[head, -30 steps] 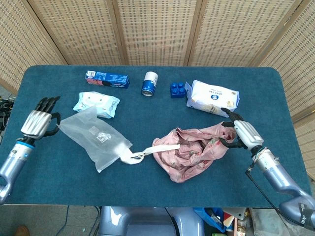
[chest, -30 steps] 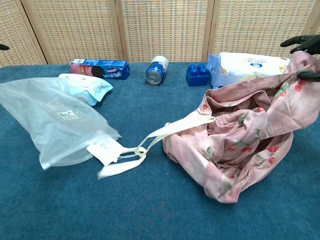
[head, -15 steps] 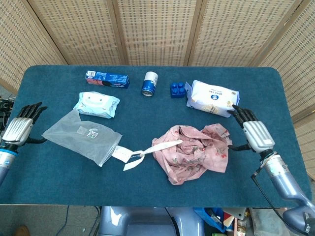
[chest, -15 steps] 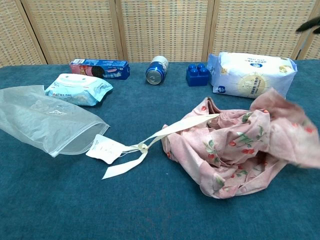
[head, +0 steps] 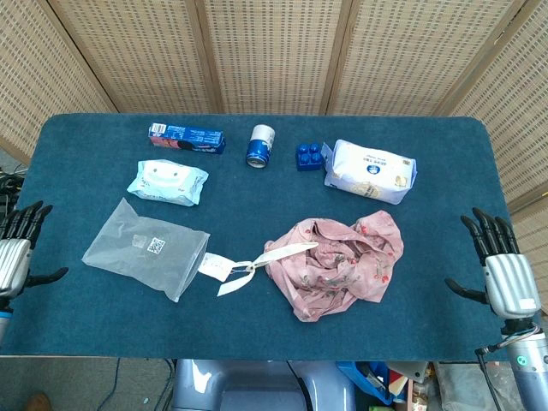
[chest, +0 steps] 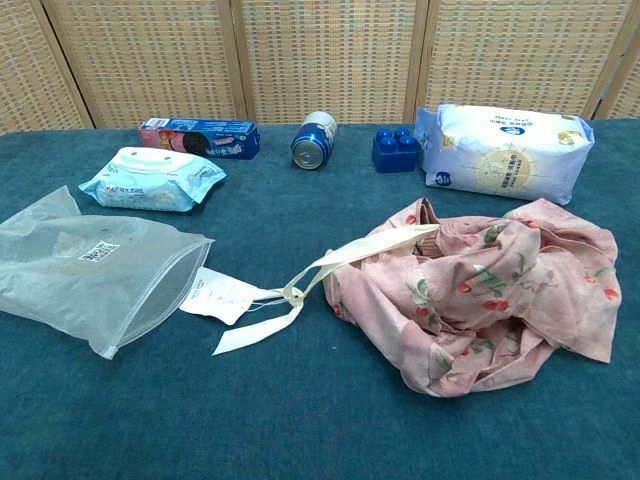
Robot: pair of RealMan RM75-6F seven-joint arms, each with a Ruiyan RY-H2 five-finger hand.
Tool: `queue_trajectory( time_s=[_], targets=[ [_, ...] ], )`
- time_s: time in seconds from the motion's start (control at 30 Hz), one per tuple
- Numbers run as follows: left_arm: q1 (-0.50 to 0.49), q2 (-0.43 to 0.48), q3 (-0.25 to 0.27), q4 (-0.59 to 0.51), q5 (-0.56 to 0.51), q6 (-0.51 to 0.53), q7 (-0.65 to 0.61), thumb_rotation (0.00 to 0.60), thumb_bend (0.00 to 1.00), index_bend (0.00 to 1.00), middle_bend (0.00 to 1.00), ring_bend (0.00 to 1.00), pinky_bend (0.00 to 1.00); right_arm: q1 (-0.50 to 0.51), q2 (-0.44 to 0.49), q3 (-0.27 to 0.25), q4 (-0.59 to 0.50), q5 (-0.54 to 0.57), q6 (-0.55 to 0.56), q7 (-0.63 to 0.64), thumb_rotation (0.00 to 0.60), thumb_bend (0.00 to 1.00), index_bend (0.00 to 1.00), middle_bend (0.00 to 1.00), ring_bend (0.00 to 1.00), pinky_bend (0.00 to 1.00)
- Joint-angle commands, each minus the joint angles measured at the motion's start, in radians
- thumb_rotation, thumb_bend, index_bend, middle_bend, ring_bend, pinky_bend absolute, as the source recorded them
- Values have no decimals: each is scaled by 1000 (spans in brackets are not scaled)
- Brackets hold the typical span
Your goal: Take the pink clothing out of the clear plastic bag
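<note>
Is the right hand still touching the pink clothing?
Apart. The head view shows the right hand off the pink clothing, bare table between them.

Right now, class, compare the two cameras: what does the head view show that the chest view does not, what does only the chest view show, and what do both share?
Only the head view shows the left hand and right hand, both open with fingers spread, held off the table's side edges, touching nothing.

The chest view shows no hands and no object the head view lacks.

Both show the pink clothing lying fully outside the flat clear plastic bag, its white tag beside the bag's mouth, plus the wipes pack, cookie box, can, blue block and white package.
</note>
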Motion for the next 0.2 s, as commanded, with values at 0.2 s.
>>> queue_trajectory(
  time_s=[0.2],
  targets=[
    [76,10,8,-30,33,75,-1,600,83,0,0,0,0,-51,-35,-15,40,-34,45,26,600,0,0,0,0,0]
  ],
)
